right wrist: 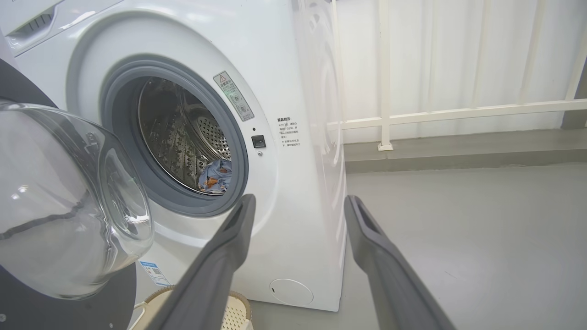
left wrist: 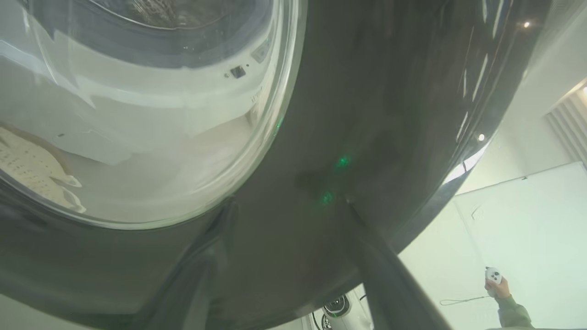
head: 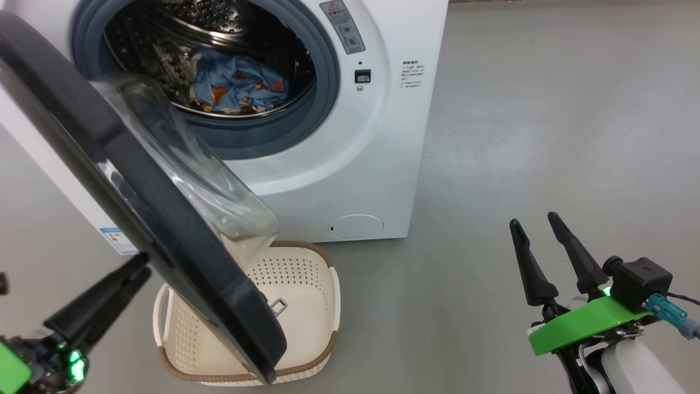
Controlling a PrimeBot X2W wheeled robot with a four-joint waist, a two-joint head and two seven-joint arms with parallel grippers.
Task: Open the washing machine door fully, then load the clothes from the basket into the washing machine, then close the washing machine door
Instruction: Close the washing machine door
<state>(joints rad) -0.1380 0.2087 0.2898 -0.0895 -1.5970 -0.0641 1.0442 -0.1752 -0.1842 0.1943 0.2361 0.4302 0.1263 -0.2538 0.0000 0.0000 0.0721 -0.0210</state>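
Though partly behind the washing machine door (head: 164,219), the basket (head: 320,295).

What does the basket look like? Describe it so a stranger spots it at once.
Start at the white washing machine on the grey floor. Directly in front of it, partly under the swung-open black door, sits the basket. Unlike everything around it, it is a low cream tub with perforated sides and a brown rim band.

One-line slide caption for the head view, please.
Clothes in the washing machine, basket beneath the half-open door, left end effector at the door's outer side, right end effector open and empty.
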